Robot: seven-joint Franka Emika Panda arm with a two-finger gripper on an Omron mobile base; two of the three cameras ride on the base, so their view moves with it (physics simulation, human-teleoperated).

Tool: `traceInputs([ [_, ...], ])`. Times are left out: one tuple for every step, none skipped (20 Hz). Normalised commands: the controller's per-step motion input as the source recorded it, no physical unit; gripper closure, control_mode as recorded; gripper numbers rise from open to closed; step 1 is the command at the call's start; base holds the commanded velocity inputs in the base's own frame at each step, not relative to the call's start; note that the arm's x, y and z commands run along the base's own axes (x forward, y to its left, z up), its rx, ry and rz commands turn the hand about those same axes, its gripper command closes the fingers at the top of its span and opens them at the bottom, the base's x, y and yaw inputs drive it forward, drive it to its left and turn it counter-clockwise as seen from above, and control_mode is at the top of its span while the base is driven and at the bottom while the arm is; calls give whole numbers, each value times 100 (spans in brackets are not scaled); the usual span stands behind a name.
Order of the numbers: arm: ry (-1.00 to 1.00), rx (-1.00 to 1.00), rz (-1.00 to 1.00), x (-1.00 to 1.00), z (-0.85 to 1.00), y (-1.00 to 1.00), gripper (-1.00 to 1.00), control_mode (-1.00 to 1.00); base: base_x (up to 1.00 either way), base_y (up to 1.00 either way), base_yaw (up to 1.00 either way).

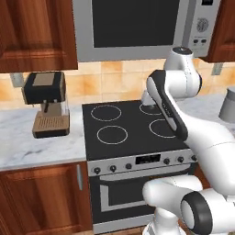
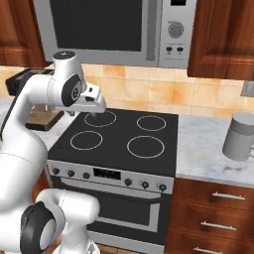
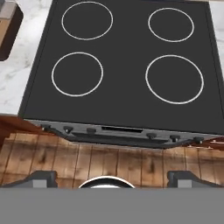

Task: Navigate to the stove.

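Directly ahead you have the stove [image 1: 133,133], flanked by a coffee machine [image 1: 46,103] and grey canister [image 2: 239,135], with the gripper [image 3: 112,177] spread wide above the floor in front of it.

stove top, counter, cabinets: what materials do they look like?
Stove: flat black glossy cooktop, probably glass, with white ring burners; grey front panel looks like brushed steel. Counter: white, grey-veined, likely marble. Cabinets: reddish-brown with visible grain, apparently wood. All rendered, so only as they look.
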Motion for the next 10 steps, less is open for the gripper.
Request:
traceInputs([
  [0, 0, 0, 0, 0, 0, -100, 100, 70, -36, 6],
  [0, 0, 0, 0, 0, 0, -100, 100, 56, -32, 6],
  [0, 0, 0, 0, 0, 0, -100, 100, 44, -24, 5],
  [0, 0, 0, 0, 0, 0, -100, 100, 41, -17, 3],
  [0, 0, 0, 0, 0, 0, -100, 100, 59, -9, 2],
  [0, 0, 0, 0, 0, 0, -100, 100, 76, -3, 2],
  [0, 0, 0, 0, 0, 0, -100, 100, 91, -1, 1],
  [0, 0, 0, 0, 0, 0, -100, 100, 94, -3, 3],
  [0, 0, 0, 0, 0, 0, -100, 100, 92, -4, 3],
  [0, 0, 0, 0, 0, 0, -100, 100, 92, -4, 2],
])
